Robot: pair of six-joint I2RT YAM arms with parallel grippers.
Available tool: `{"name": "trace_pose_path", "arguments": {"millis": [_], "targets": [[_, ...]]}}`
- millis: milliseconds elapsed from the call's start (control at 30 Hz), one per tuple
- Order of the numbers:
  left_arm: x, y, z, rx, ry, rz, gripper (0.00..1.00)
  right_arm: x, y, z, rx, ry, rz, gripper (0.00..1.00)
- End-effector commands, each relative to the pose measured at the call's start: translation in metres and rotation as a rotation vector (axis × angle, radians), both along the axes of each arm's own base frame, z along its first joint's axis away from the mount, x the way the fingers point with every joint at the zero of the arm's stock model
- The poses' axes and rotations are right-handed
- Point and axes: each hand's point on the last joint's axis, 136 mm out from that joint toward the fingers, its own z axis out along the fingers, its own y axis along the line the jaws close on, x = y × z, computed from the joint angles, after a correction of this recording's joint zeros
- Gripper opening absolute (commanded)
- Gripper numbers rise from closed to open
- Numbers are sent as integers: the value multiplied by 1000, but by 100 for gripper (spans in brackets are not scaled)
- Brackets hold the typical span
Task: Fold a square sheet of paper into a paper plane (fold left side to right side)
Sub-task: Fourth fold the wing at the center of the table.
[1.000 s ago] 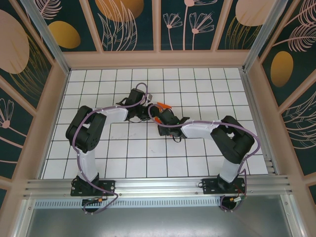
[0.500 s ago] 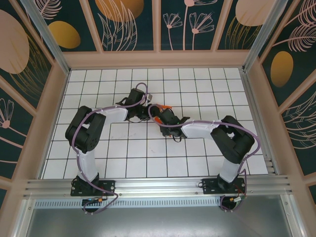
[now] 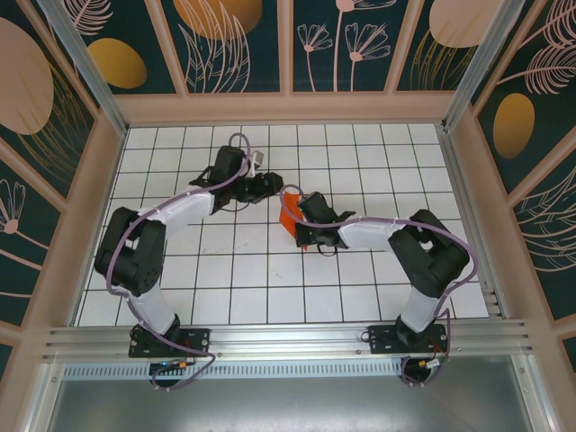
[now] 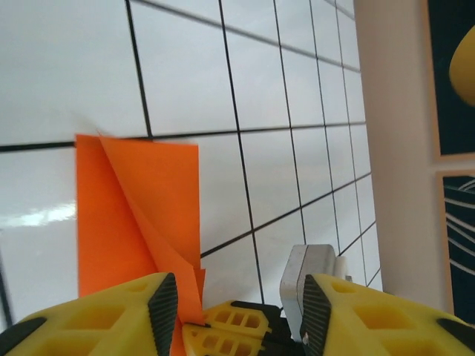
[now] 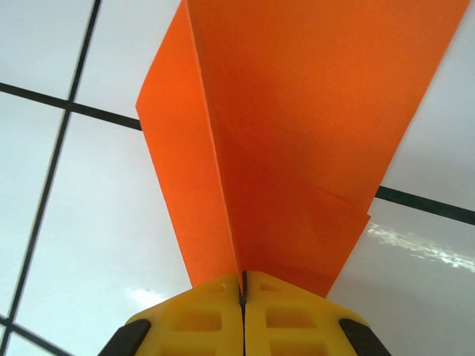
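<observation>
From above, we see the folded sheet of thin bright orange paper point(image 3: 287, 214) near the middle of the white gridded surface point(image 3: 234, 270). The right hand point(image 3: 299, 221) is at its edge and the left hand point(image 3: 268, 187) is just beside it.

At the left wrist, our left hand point(image 4: 237, 300) has its yellow fingers point(image 4: 159, 304) apart, gripping nothing. The paper point(image 4: 137, 215) lies just ahead, creased diagonally.

At the right wrist, our right hand point(image 5: 243, 295) is pinched tight on the near edge of the paper point(image 5: 297, 133), which rises from the surface point(image 5: 74, 222).
</observation>
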Motion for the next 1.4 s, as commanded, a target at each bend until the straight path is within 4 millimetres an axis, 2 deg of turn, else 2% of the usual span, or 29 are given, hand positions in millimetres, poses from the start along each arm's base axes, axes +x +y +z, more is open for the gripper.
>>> {"name": "trace_pose_path", "arguments": {"millis": [0, 133, 167, 200, 267, 533, 800, 1233, 1367], "targets": [[-7, 14, 5, 17, -18, 19, 52, -2, 10, 16, 122, 1, 37, 6], [-20, 5, -19, -12, 47, -18, 48, -3, 7, 19, 185, 18, 34, 5], [-24, 0, -20, -15, 46, -33, 48, -4, 6, 19, 206, 25, 35, 5], [-26, -5, -34, -4, 77, -46, 47, -4, 6, 20, 221, 31, 34, 5], [-32, -19, -42, -7, 94, -78, 47, -5, 4, 20, 247, 42, 36, 5], [-33, -38, -73, 17, 150, -101, 44, -6, -2, 19, 328, 84, 19, 4], [-26, -44, -89, 32, 173, -98, 44, -6, -6, 19, 369, 98, 9, 4], [-26, -53, -109, 57, 209, -107, 45, -5, -4, 14, 383, 129, 8, 4], [-26, -47, -121, 127, 219, -101, 45, -4, -5, 10, 378, 141, 5, 4]]}}
